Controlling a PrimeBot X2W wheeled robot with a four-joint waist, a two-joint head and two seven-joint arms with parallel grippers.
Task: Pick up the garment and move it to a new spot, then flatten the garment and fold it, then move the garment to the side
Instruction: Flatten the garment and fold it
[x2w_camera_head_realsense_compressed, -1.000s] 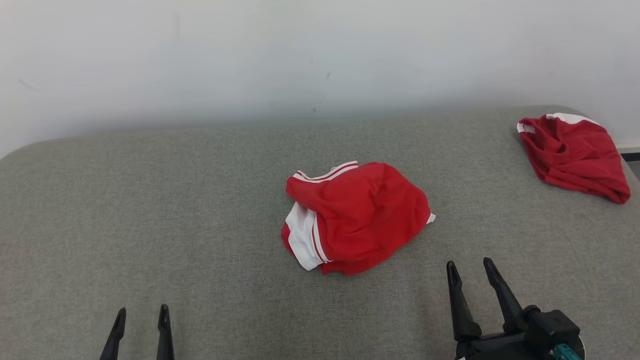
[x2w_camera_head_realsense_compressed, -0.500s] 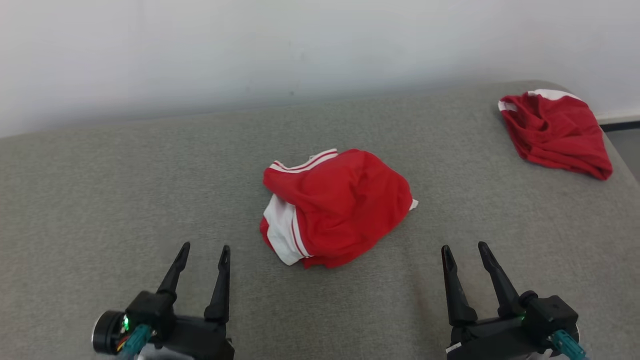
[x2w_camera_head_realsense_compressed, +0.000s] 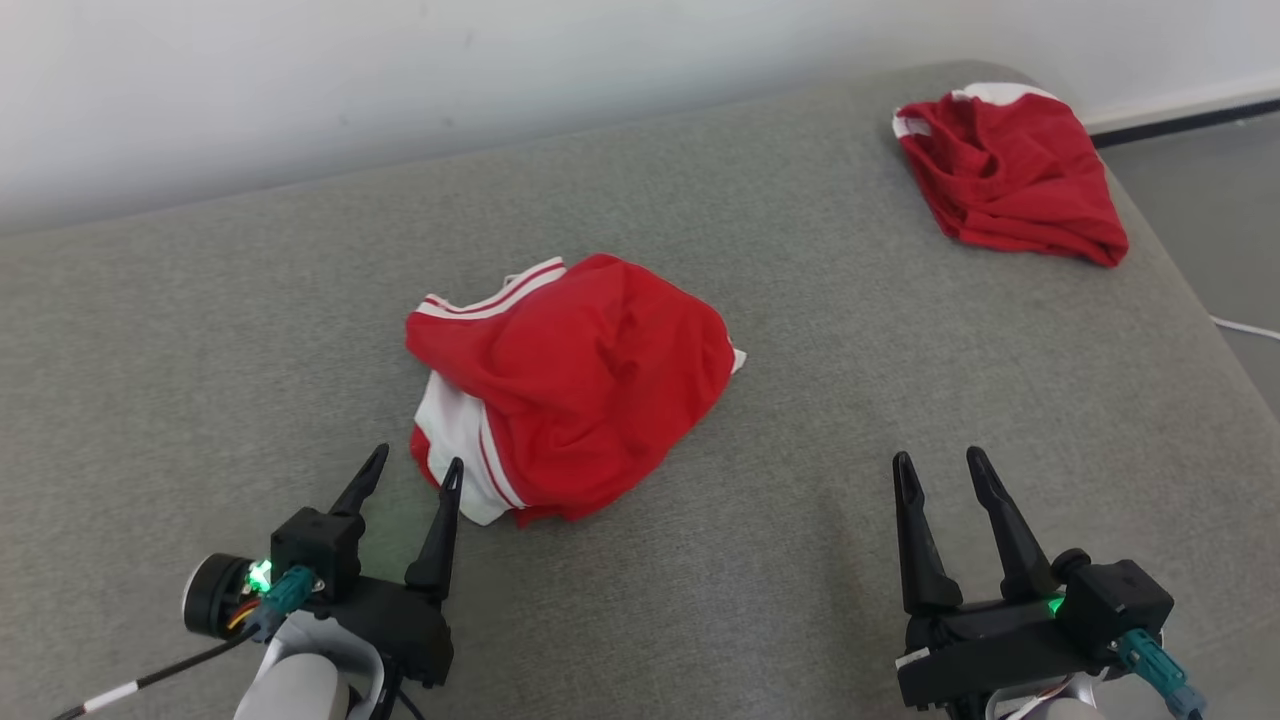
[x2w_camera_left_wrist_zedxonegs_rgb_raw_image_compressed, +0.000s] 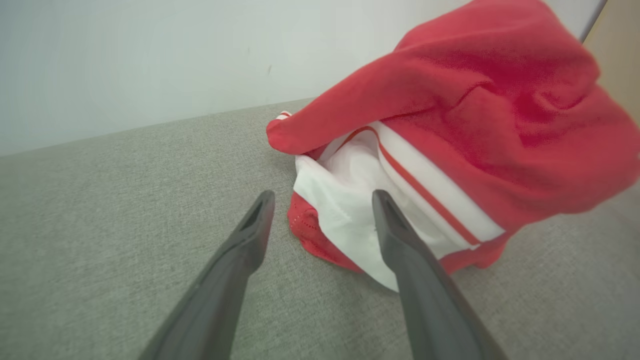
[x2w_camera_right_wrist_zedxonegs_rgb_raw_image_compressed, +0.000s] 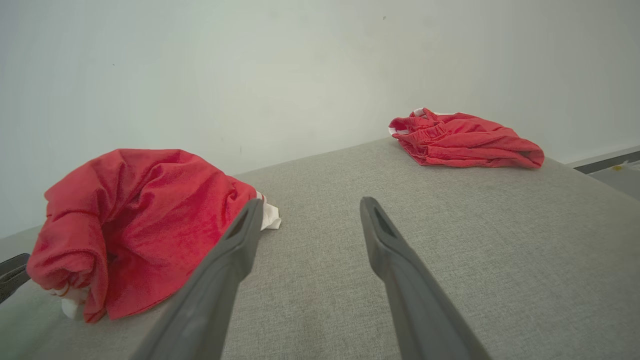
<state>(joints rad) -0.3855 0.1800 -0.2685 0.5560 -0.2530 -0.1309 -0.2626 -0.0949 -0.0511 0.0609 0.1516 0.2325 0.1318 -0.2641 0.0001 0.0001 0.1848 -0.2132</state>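
— Grippers, first: clenched or spread?
— Both spread, both empty. The left gripper (x2w_camera_head_realsense_compressed: 419, 457) points its fingers at the garment (x2w_camera_head_realsense_compressed: 590, 380), its inner tip just beside the white panel; whether it touches, I cannot tell.
— And the right gripper (x2w_camera_head_realsense_compressed: 939, 455)?
— Low over the cushion (x2w_camera_head_realsense_compressed: 200, 330), to the garment's right and well apart from it, fingers aimed at bare fabric.
— Where does the garment lie?
— Crumpled in a red heap mid-cushion, white striped trim showing at its near-left and far-left edges.
— Anything else?
— A second garment (x2w_camera_head_realsense_compressed: 1010, 175), also red, bunched at the cushion's far right corner, close to the pale wall (x2w_camera_head_realsense_compressed: 400, 80) and well apart from both grippers.
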